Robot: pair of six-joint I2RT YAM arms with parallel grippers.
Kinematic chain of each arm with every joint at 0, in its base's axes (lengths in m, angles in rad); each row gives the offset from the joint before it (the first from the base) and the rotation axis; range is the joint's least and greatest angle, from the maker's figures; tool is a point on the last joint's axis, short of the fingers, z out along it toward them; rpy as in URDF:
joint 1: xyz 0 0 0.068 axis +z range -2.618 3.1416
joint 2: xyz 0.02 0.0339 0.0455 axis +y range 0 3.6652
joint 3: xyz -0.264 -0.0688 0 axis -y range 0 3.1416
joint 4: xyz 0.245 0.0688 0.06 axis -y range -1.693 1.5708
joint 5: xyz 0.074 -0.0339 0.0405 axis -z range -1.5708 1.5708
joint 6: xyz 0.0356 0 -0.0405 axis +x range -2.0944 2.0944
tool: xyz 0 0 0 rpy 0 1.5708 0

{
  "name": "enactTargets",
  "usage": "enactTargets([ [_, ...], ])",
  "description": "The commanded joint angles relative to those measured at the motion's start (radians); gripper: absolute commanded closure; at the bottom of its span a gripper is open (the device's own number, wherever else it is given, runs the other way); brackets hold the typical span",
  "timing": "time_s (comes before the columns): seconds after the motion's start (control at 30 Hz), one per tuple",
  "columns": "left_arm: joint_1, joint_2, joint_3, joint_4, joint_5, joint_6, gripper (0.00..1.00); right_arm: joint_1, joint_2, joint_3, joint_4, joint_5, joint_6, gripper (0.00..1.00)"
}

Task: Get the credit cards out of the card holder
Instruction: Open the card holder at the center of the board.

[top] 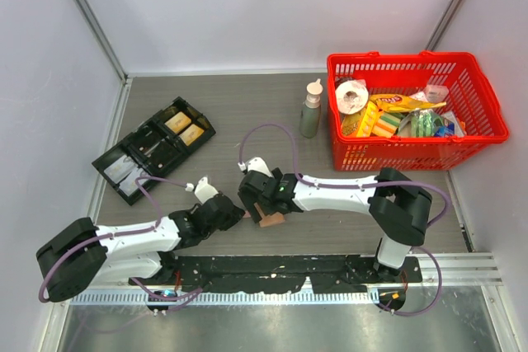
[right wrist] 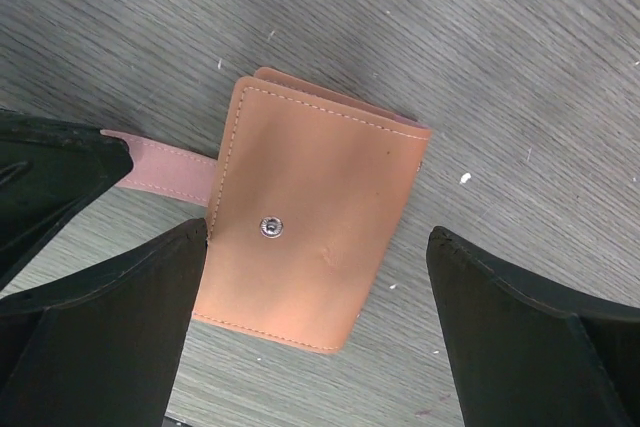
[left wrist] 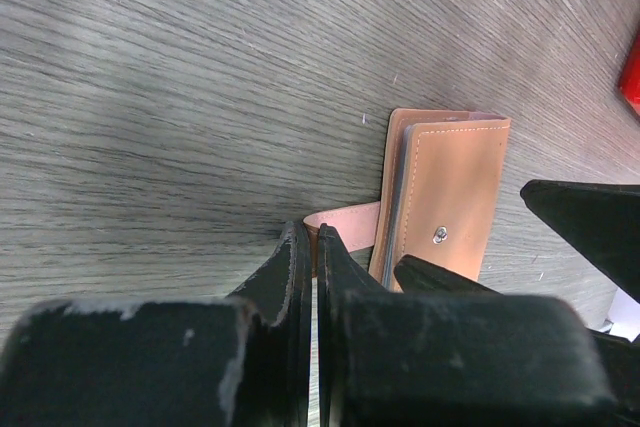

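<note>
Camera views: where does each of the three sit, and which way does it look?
Top external: fixed above and behind the arms, looking down on the table; both arms show, left hand and right hand both at the card holder.
Left wrist: on the left arm, looking along its closed fingers, which pinch the strap.
Right wrist: on the right arm, looking down between its open fingers.
Shared: both wrist views show the card holder and the other hand's fingers.

Top view overlooks the whole desk (top: 247,105) from behind; both wrist views share the card holder (right wrist: 315,217), close-up.
</note>
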Motion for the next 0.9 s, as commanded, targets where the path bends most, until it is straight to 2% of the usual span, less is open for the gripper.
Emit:
enactTargets([
  [0.0,-0.002,-0.014,-0.015,0.010,-0.014,-0.014,1.00,0.017,0.014,0.056,-0.007,0.055,0.017,0.05],
  [0.47,-0.010,-0.030,-0.016,0.013,-0.005,-0.013,1.00,0.029,0.092,0.086,-0.023,0.105,0.031,0.05],
  [0.87,-0.010,-0.091,0.037,-0.220,-0.024,0.089,1.00,-0.017,-0.087,0.091,-0.139,0.124,-0.007,0.05],
])
